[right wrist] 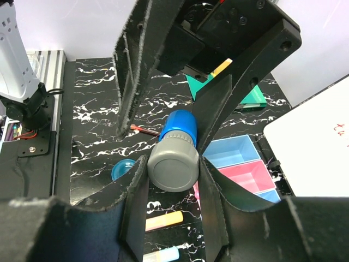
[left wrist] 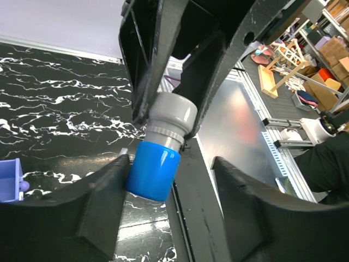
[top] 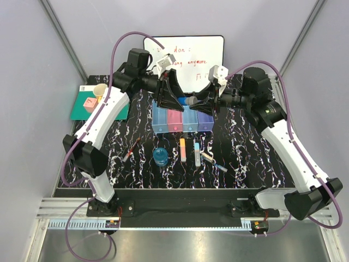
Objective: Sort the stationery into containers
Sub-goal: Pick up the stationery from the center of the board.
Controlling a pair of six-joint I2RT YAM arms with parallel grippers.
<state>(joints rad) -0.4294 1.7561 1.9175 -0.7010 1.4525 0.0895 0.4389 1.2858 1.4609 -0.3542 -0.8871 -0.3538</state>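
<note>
A stubby blue and grey glue stick is held in the air above the row of bins (top: 180,129). My right gripper (right wrist: 173,165) is shut on its grey end (right wrist: 173,165). My left gripper (left wrist: 170,164) is open, its jaws either side of the blue end (left wrist: 154,170). On the table in front of the bins lie a blue disc (top: 160,156), a dark-red pen (top: 131,149), an orange marker (top: 182,147), a light-blue marker (top: 197,150) and small pens (top: 210,159).
A whiteboard (top: 185,60) lies behind the bins. A green mat (top: 82,112) at the far left holds a yellow cup (top: 100,90) and a pink cube (top: 89,102). The blue bin (right wrist: 232,152) and pink bin (right wrist: 248,176) look empty.
</note>
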